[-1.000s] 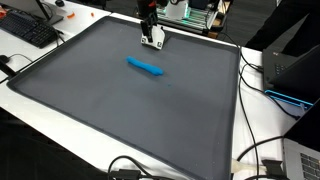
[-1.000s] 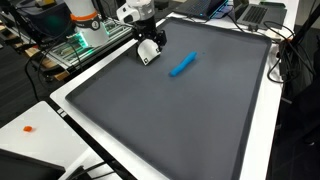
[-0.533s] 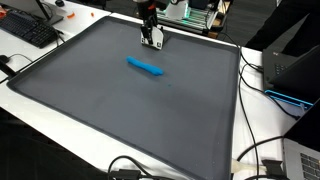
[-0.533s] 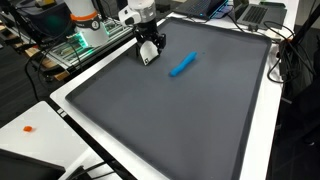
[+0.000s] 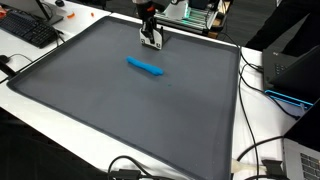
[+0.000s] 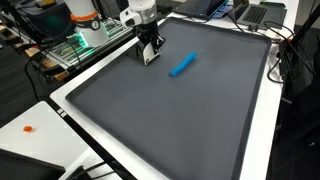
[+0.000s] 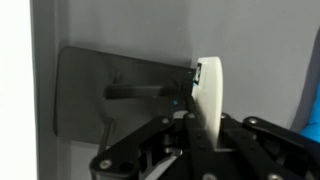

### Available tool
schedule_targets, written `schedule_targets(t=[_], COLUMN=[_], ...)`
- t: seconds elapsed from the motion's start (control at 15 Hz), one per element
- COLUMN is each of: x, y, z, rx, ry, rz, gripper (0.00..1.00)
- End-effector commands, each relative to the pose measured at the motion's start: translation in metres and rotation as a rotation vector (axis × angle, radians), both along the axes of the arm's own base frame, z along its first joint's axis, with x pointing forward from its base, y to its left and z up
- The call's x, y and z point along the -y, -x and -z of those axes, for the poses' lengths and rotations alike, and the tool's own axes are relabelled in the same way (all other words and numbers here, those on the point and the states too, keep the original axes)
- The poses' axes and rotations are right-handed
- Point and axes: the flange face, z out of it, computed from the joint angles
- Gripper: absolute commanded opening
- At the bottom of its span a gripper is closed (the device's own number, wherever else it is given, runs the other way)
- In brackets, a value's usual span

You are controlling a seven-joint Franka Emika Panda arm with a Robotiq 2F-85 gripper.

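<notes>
So the gripper (image 5: 151, 41) (image 6: 150, 54) is sitting over the dark gray mat (image 5: 120, 115) (image 6: 170, 120), right up by the desk edge where the arm comes in, roughly mid-way along that edge. It points down at the mat. I can't tell whether the fingertips actually touch it.

Jaws look closed to me. In the wrist view the linkages from both sides meet in the middle, there's one flat white tool standing there, and it is pinched between the fingers.

The nearest thing, apart from the white tool and the black object beside it, is a blue stick (image 5: 146, 67) (image 6: 181, 66), pen or marker shaped, can't make out which. It's lying flat on the mat, near the gripper but clearly apart from it, a bit further in toward the middle of the desk. It lies at a slant to the mat's edges.

The mat covers nearly the whole white desk (image 5: 35, 98) (image 6: 70, 110), leaving just a rim around it. A black keyboard (image 5: 28, 30) sits past one corner in an exterior view, black cables (image 5: 252, 150) trail along the side edge, and a tiny orange bit (image 6: 29, 128) lies off the near corner.
</notes>
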Motion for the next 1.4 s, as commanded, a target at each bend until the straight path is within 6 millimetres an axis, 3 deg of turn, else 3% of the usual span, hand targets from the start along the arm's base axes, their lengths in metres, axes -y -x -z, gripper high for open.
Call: schedule_targets(t=[0.0,0.33,0.6,1.0,1.33], x=[0.0,-0.001,-0.011,-0.051,-0.085], y=[-0.003,-0.004,-0.01,-0.031,-0.061], z=[0.001,-0.016,-0.048,-0.112,-0.138], rx=[0.004,0.004,0.033,-0.037,-0.023], ry=[-0.012,0.016,0.071,0.116,0.081], rz=[0.051,0.078,-0.01,-0.337,-0.615], gripper=[0.0,0.01,0.01,0.01,0.01])
